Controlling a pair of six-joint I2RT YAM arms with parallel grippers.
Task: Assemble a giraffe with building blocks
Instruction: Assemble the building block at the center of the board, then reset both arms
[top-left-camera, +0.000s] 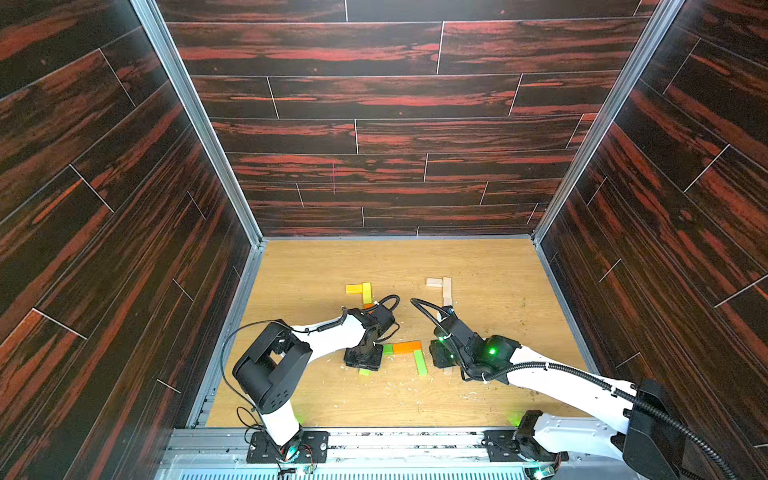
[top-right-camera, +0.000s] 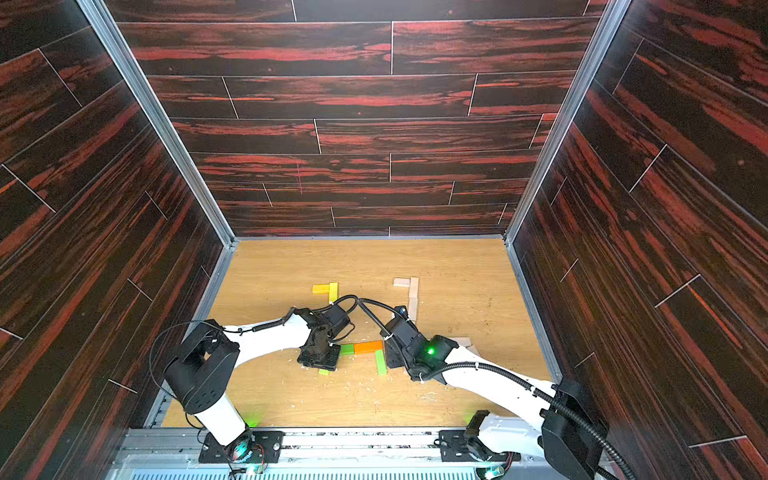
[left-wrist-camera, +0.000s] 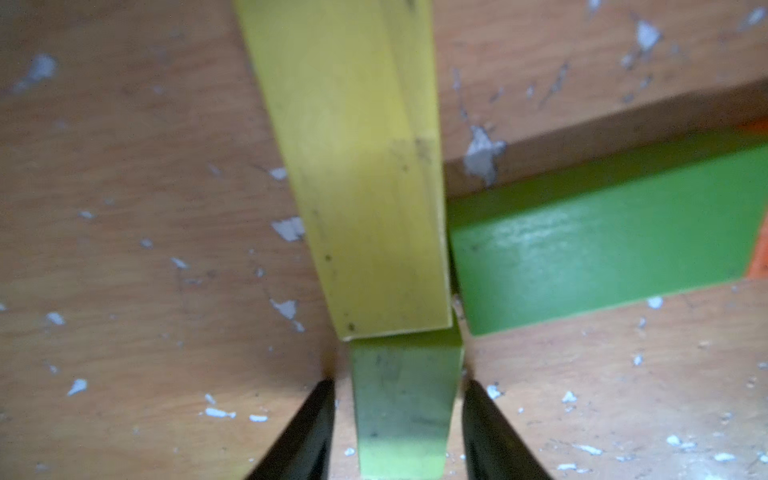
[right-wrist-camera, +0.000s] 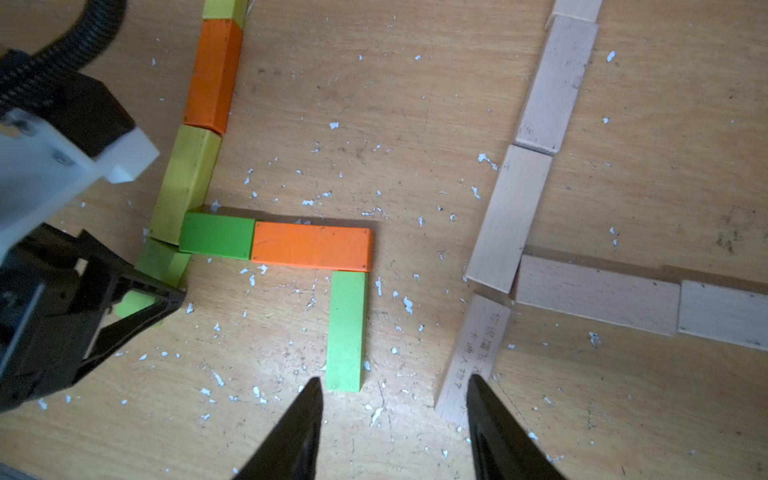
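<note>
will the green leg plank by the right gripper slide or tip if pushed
The green plank lies flat on the table, so it would likely slide, not tip. Probably stiff: it looks like painted wood. Its end seems to meet the orange plank, which may shift.

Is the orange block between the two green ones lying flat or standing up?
Lying flat: the orange block rests lengthwise on the table, its broad face up.

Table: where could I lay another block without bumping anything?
Bare: the far strip of table between the back wall and the yellow block and pale blocks; the near strip between the green block and the front rail. Crowded: the middle, under the left gripper and right gripper.
</note>
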